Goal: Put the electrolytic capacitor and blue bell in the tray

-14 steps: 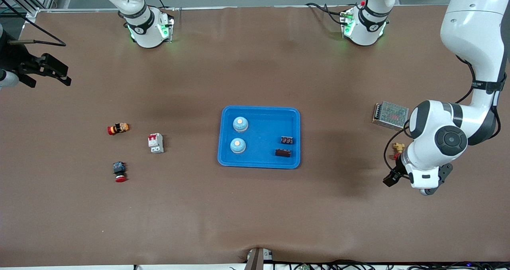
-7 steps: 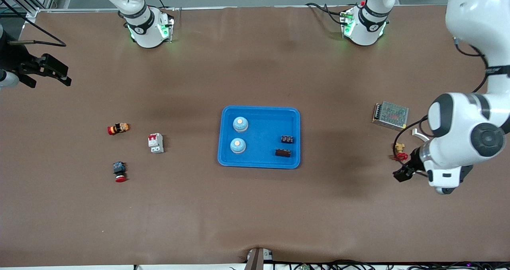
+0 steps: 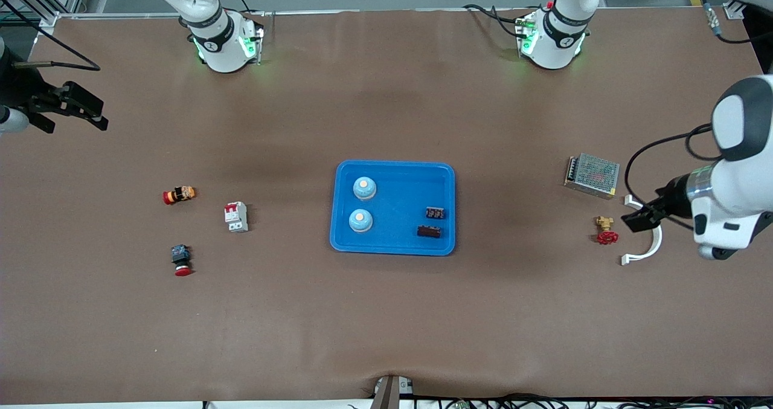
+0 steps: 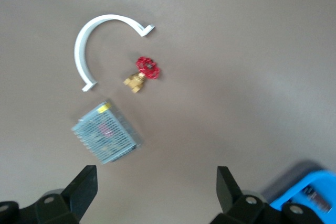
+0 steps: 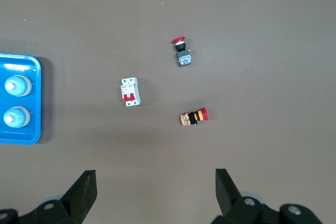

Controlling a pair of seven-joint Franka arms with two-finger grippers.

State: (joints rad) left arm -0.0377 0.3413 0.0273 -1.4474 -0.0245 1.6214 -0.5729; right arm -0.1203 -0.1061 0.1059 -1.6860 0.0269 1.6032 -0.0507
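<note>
The table (image 3: 386, 312) is covered in brown. The blue tray (image 3: 392, 246) lies at its middle. In the tray sit two blue bells (image 3: 364, 186), one nearer the front camera than the other (image 3: 360, 220), both on the side toward the right arm's end. Two small dark components (image 3: 435, 212) lie in the tray toward the left arm's end, the second (image 3: 429, 231) nearer the camera; whether they are capacitors cannot be told.

The left arm (image 3: 734, 173) reaches in from the left arm's end of the table. The left gripper (image 3: 641, 217) hangs over a white curved clip (image 3: 649, 249), its fingers apart and empty, as the left wrist view shows (image 4: 155, 190). The right gripper (image 3: 72, 110) waits over the right arm's end of the table, fingers apart and empty (image 5: 155, 190).

A metal mesh box (image 3: 592, 174) lies near the left arm's end. Nearer the camera than it, a brass valve with a red handle (image 3: 604, 230) lies just beside the clip.

Toward the right arm's end, a white breaker with a red switch (image 3: 236, 216) stands nearest the tray. An orange-and-black button with a red cap (image 3: 179, 195) lies farther out. A blue-bodied red push button (image 3: 181, 260) lies nearer the camera than both.
</note>
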